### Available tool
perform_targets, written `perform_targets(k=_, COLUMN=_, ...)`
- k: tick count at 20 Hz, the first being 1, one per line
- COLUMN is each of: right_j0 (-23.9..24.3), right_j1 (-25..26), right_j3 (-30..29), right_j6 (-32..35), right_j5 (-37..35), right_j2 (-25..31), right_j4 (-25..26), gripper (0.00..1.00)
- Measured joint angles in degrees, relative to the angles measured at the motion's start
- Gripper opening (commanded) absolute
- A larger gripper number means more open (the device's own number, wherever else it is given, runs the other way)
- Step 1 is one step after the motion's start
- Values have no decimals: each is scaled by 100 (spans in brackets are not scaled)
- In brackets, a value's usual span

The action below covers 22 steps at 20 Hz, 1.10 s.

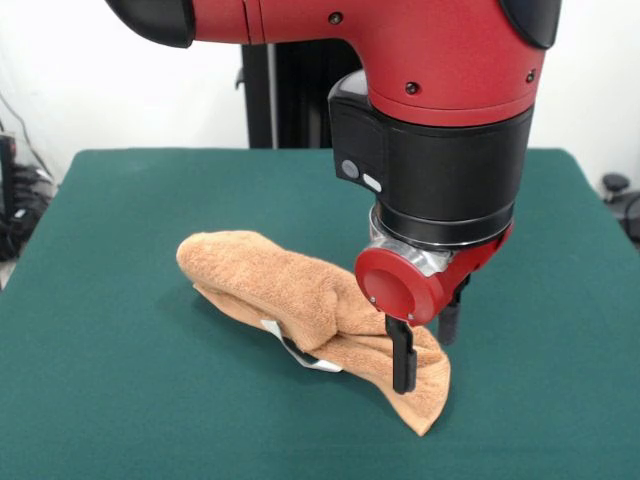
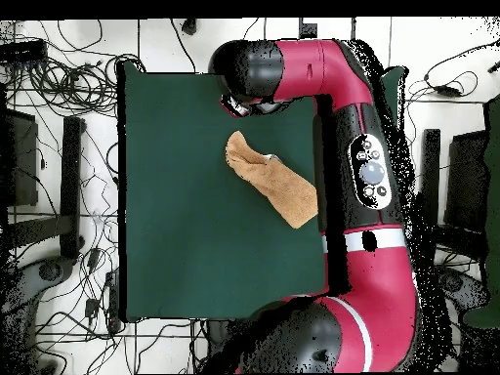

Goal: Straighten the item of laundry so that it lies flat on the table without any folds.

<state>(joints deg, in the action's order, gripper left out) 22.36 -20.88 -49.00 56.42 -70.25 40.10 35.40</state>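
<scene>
I see the counter [image 1: 130,240] spread with dark green cloth, filling most of the front view. The red and black arm [image 1: 400,60] comes down from twelve o'clock and ends low over the cloth at about four o'clock from the counter's middle. The towel [image 1: 290,285] lies bunched and folded in a long lump, running from about nine o'clock of centre down toward five o'clock, with its pointed end nearest the camera. In the overhead view the towel [image 2: 273,181] sits in the upper right part of the counter [image 2: 195,225], slanting from eleven o'clock to five o'clock, close beside the arm [image 2: 366,176]. The claw [image 1: 425,340] hovers above the towel's near end, its fingers spread apart: one black finger [image 1: 402,355] stands in front of the cloth and the other shows behind it. No cloth is pinched. A small white tag [image 1: 300,350] pokes out from under the towel's front edge at six o'clock.
</scene>
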Motion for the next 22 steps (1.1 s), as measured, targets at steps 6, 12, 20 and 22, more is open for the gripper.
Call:
perform_targets(k=6, right_j0=9, right_j1=-12, right_j3=-76, right_j6=0, right_j5=1, right_j2=0, right_j4=1, gripper=100)
perform_targets(k=12, right_j0=34, right_j1=-20, right_j3=-196, right_j6=0, right_j5=1, right_j2=0, right_j4=-6, gripper=100)
perform_targets(k=20, right_j0=96, right_j1=-70, right_j3=-278, right_j6=0, right_j5=1, right_j2=0, right_j4=-57, gripper=100)
perform_targets(k=22, right_j0=125, right_j1=-78, right_j3=-278, right_j6=0, right_j5=1, right_j2=-1, right_j4=-57, gripper=100)
